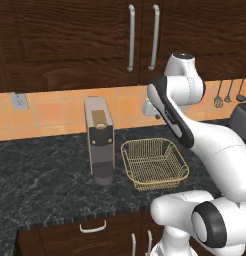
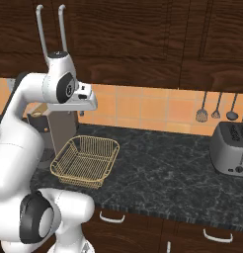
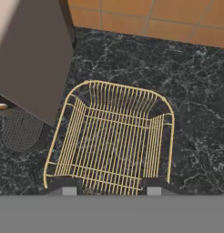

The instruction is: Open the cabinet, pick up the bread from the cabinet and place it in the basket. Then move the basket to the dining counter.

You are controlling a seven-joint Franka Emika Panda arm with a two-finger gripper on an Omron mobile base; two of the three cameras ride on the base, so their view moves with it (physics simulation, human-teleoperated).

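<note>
In the left base view, the white arm is reaching up over the black speckled counter (image 1: 40, 170), its hand partly hidden behind its own forearm, so the pincer's opening cannot be told from here. The golden wire basket (image 1: 154, 163) is sitting below and in front of the hand, just beside the coffee machine (image 1: 99, 140). Above the hand, the cabinet (image 1: 70, 40) is standing with both doors shut, its two long silver handles (image 1: 143, 37) hanging side by side.

In the right base view, the hand is hovering above the basket (image 2: 86, 161), well apart from it. A toaster (image 2: 232, 148) is resting far off to the side, beneath hanging utensils (image 2: 217, 109).

In the hand view, the gripper (image 3: 111, 190) is looking straight down into the basket (image 3: 114, 136). Its two finger tips (image 3: 63, 187) are standing wide apart, holding nothing and touching nothing. The basket is lying directly under the pincer with nothing in it, and the coffee machine (image 3: 32, 54) is beside it.
</note>
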